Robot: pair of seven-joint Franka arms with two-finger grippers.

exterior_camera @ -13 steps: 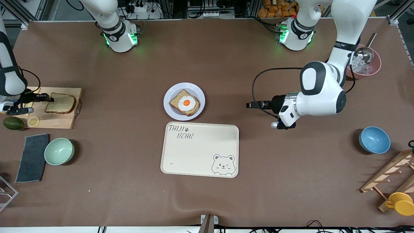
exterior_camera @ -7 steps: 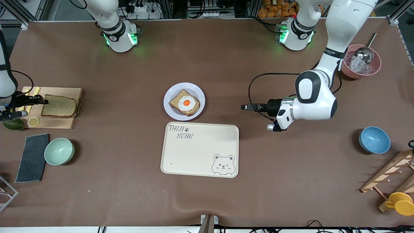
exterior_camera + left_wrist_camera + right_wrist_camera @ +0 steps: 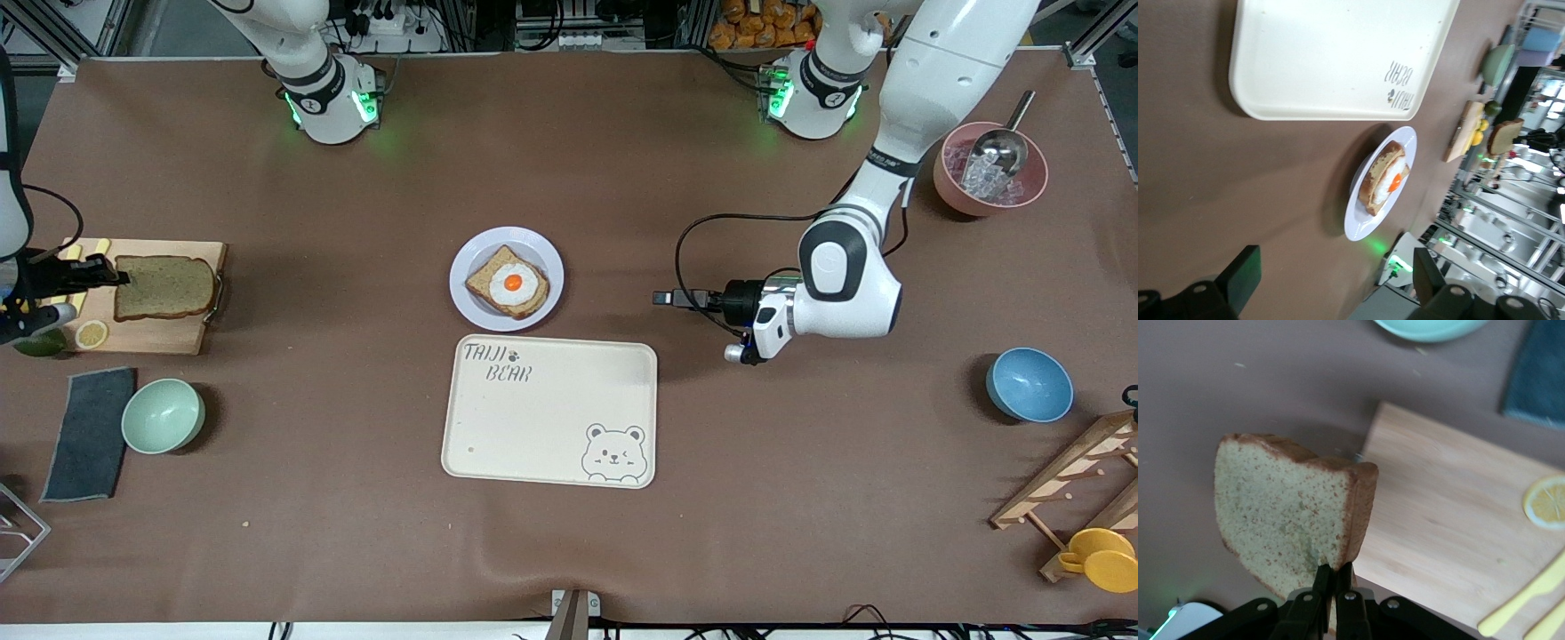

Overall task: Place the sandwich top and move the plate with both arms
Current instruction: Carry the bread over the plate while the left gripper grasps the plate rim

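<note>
Pinching the sandwich top (image 3: 165, 286) at one edge, the right gripper (image 3: 114, 278) holds it over the cutting board (image 3: 151, 331); the left gripper (image 3: 662, 298) gapes empty, plate (image 3: 467, 265) well clear of its jaws.

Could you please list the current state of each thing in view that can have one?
sandwich top: lifted over the cutting board, gripped at one edge.
right gripper: shut on the sandwich top.
left gripper: open, empty, low over bare table toward the left arm's end of the plate.
plate: on the table, holding egg-topped bread.
tray: empty.
mint bowl: empty, upright.
blue bowl: empty, upright.
</note>
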